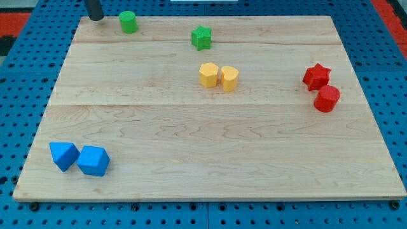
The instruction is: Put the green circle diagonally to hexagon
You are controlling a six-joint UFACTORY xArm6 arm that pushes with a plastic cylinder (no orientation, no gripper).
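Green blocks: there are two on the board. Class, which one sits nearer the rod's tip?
The green circle, just right of my tip at the view's top left. The green star lies farther right.

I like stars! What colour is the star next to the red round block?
Red. The star sits just above the red circle, at the camera view's right.

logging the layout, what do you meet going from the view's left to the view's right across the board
blue block → my tip and second blue block, about level → green circle → green star → yellow hexagon → second yellow block → red star → red circle
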